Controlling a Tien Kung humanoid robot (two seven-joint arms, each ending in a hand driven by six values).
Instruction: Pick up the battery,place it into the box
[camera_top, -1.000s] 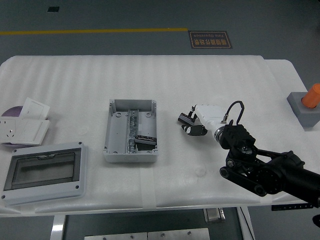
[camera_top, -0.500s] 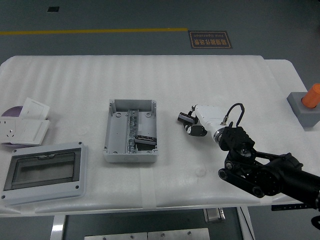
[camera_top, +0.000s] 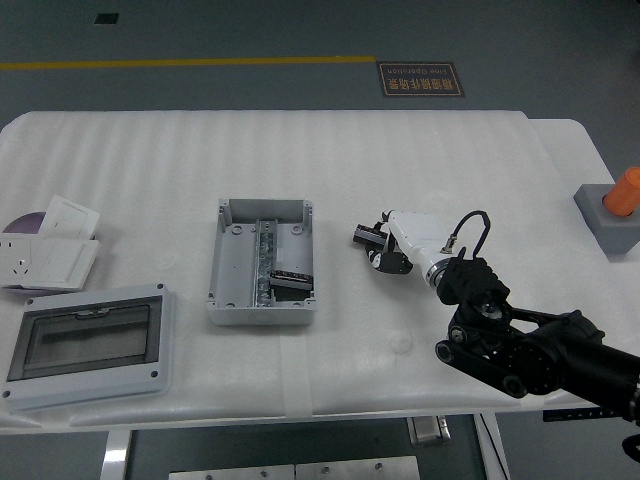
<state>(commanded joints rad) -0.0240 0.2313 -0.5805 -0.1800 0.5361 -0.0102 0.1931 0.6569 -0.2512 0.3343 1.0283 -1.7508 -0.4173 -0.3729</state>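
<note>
The open grey box (camera_top: 230, 262) lies at the table's middle, with a metal rail down its centre and a small dark part (camera_top: 291, 280) in its lower right. My right hand (camera_top: 383, 246), white with black fingers, comes in from the lower right and hovers just right of the box. Its fingers are curled around a small black rectangular battery (camera_top: 363, 236), which sticks out to the left toward the box. The battery is a short gap away from the box's right wall. My left arm is out of view.
A grey lid with a clear window (camera_top: 88, 345) lies at the lower left. White socket plates (camera_top: 50, 258) and a purple disc (camera_top: 20, 222) sit at the left edge. A grey block with an orange cylinder (camera_top: 615, 205) stands at the right edge.
My right hand has moved slightly left toward the box, carrying the battery with it. Nothing else has moved.
</note>
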